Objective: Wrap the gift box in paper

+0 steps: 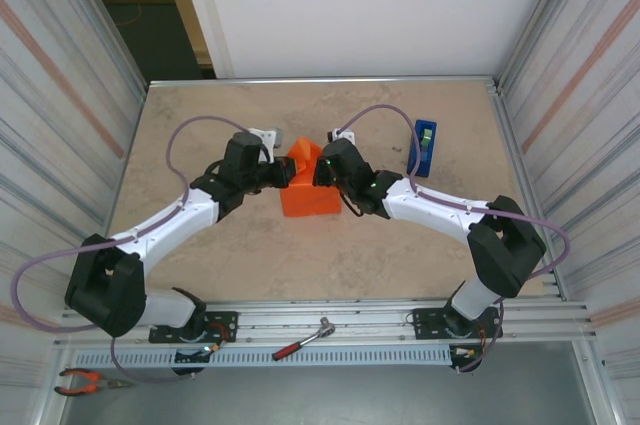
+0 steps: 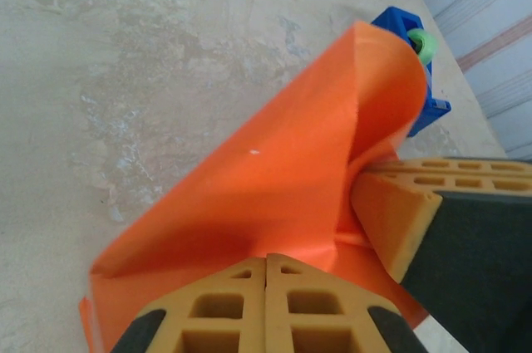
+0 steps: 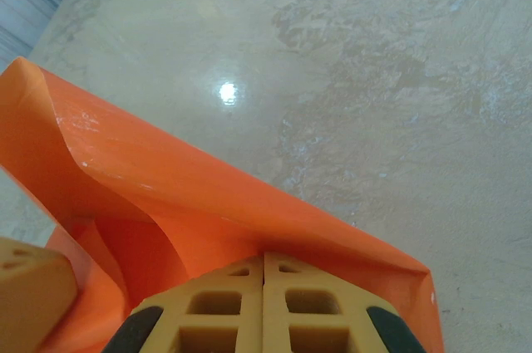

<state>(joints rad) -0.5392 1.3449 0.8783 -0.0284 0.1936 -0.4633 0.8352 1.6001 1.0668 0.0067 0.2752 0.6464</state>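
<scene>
Two grippers meet nose to nose at the middle of the table [image 1: 200, 125], and the paper [image 1: 308, 200] stands up between them like an orange tent. On the left gripper [image 2: 266, 260] the jaws are pressed together, nipping the paper's fold. Same story on the right gripper [image 3: 264, 257] (jaws tight on the paper's edge). Off to the right, well apart, sits a blue tape dispenser [image 1: 425, 147].

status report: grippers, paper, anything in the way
Both shut on paper: left gripper, right gripper. Paper tented up between them. Blue tape dispenser off right, clear.
</scene>
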